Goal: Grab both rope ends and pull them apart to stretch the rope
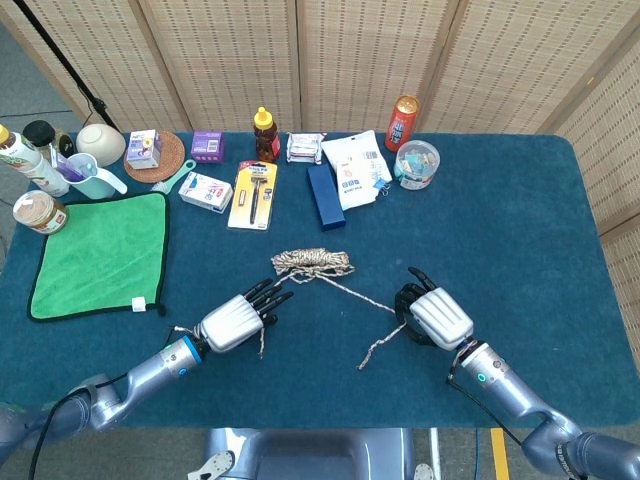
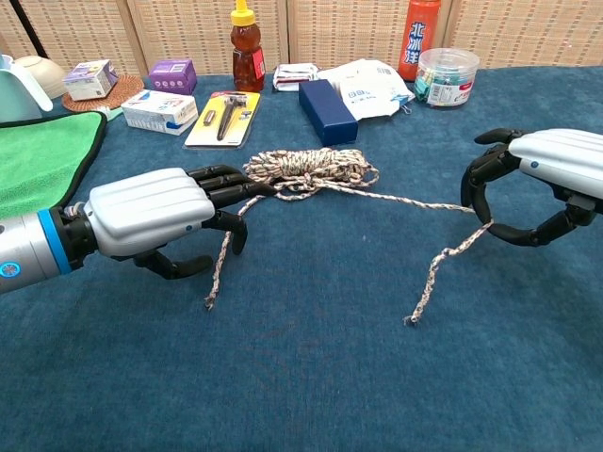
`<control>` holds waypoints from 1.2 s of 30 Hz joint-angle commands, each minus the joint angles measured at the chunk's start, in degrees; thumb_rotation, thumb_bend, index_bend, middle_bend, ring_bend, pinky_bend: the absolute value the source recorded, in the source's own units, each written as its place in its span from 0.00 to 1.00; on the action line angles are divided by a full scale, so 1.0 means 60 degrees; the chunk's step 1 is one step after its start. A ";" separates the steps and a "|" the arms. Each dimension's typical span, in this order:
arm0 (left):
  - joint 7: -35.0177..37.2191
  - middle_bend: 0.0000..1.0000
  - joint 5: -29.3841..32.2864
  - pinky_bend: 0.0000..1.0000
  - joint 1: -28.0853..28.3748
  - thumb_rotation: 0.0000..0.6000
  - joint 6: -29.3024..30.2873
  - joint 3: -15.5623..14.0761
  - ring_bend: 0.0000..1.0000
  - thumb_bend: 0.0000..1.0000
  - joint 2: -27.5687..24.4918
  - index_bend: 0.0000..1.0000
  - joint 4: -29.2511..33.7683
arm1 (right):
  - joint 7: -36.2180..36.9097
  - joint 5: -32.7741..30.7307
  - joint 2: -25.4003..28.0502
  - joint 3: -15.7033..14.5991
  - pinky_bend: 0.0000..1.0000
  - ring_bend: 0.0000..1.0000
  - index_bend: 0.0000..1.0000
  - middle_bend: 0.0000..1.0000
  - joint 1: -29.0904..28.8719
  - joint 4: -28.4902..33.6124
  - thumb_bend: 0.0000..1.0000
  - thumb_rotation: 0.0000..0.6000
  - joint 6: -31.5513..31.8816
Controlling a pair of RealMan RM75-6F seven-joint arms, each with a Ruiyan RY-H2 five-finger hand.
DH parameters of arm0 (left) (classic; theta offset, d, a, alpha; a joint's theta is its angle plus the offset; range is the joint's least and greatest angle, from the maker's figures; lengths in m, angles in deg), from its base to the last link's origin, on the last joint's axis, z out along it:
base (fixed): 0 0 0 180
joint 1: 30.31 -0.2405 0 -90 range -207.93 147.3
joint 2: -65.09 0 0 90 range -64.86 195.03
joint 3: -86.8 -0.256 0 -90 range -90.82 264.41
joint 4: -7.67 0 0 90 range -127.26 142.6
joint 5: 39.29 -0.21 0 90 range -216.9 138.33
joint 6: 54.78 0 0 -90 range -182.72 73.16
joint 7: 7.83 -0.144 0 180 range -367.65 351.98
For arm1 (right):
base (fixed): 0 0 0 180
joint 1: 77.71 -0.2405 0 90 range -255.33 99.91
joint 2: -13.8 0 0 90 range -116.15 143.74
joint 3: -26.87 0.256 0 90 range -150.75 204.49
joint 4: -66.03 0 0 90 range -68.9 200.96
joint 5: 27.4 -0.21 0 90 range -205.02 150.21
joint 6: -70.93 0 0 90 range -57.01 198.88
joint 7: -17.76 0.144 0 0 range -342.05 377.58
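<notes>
Left hand (image 2: 151,215) at the left middle of the chest view, palm down, fingers mostly open at one strand of the rope (image 2: 306,169) with the thumb still apart from it; strand passing by the fingers, loose tail trailing down toward the frame's lower middle. Right hand (image 2: 537,184) at the right edge, fingers and thumb bent into a ring around the other strand, whose tail dangles down to the cloth. Firm pinch or loose hooking there: cannot tell. Between the two hands, slightly above frame center, most of the rope bunched in a coil on the blue table (image 2: 311,377). Behind the coil, along the top of the frame, a honey bottle (image 2: 247,47), a dark blue box (image 2: 327,111) and a razor pack (image 2: 224,117).

Step in hand, by judgement: securing both ends, stretching not yet begun. Next move likely calling for firm grips, then hands drawn outward toward opposite frame edges, low over the table, steadily enough to uncoil without slipping.
</notes>
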 commanded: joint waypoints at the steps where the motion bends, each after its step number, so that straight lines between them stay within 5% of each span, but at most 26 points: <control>1: -0.0013 0.00 0.0005 0.00 -0.0019 1.00 0.0035 0.0011 0.00 0.43 0.0031 0.42 -0.0031 | 0.0009 0.0007 -0.0003 -0.0001 0.00 0.28 0.69 0.38 0.0006 -0.0007 0.43 1.00 0.0013; 13: -0.0083 0.00 0.0041 0.00 -0.0093 1.00 0.0160 0.0052 0.00 0.42 0.0136 0.41 -0.0097 | -0.0010 0.0021 0.0050 -0.0018 0.00 0.28 0.69 0.38 0.0056 0.0048 0.43 1.00 0.0065; 23: -0.0235 0.00 0.0206 0.00 -0.0137 1.00 0.0101 0.0163 0.00 0.22 0.0166 0.38 0.0075 | -0.0047 0.0023 0.0086 -0.0011 0.00 0.29 0.69 0.39 0.0079 0.0092 0.43 1.00 0.0082; 36: -0.0237 0.00 0.0180 0.00 -0.0111 1.00 0.0050 0.0146 0.00 0.21 0.0235 0.47 0.0119 | 0.0001 0.0030 0.0082 -0.0023 0.00 0.29 0.70 0.39 0.0114 0.0036 0.43 1.00 0.0104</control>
